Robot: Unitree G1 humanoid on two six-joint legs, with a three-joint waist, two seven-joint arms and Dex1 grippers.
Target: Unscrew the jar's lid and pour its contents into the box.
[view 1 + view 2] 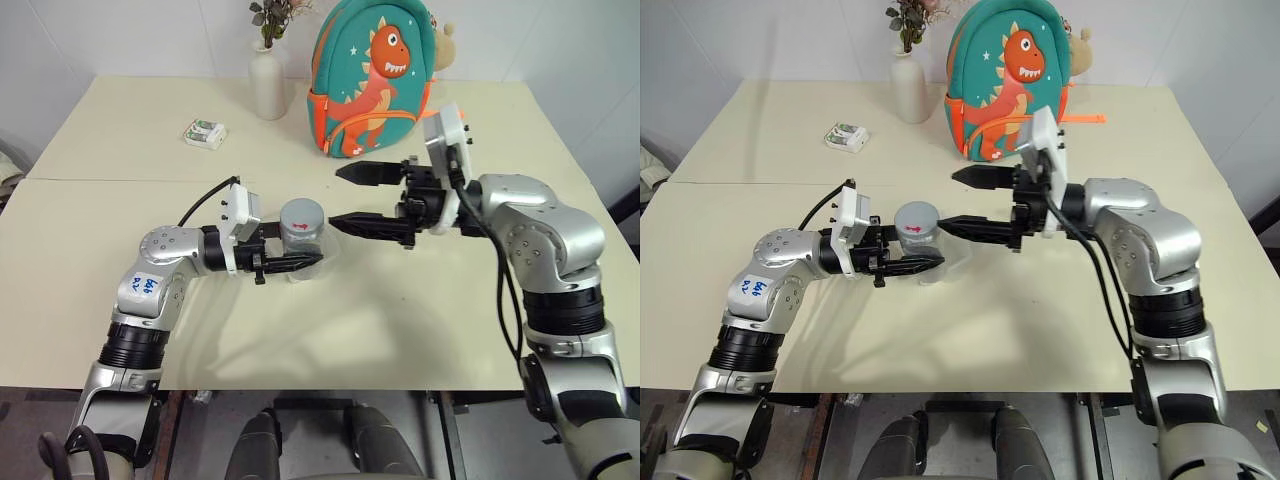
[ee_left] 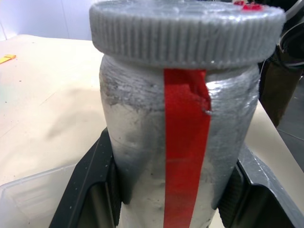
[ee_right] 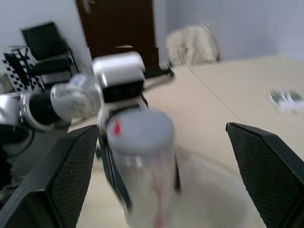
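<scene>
1. A white label on the left arm carries handwriting too small to read.
2. A small white-and-green packet [image 1: 205, 133] lies at the table's [image 1: 400, 320] far left; its print cannot be read.
3. The left gripper [image 1: 290, 264] points right, its 2 fingers clamped on the jar [image 1: 301, 240], holding it upright over the clear box [image 2: 28, 199].
4. The grey ribbed lid [image 2: 185, 28] sits on the jar, with a small red mark on top; a red tape strip runs down the jar's side.
5. A white vase [image 1: 267, 85] with dark sprigs stands at the back.
6. Beside it leans a teal backpack [image 1: 375, 75] bearing an orange dinosaur.
7. The right gripper [image 1: 345, 198] points left, its fingers wide apart, tips just right of the jar and touching nothing.
</scene>
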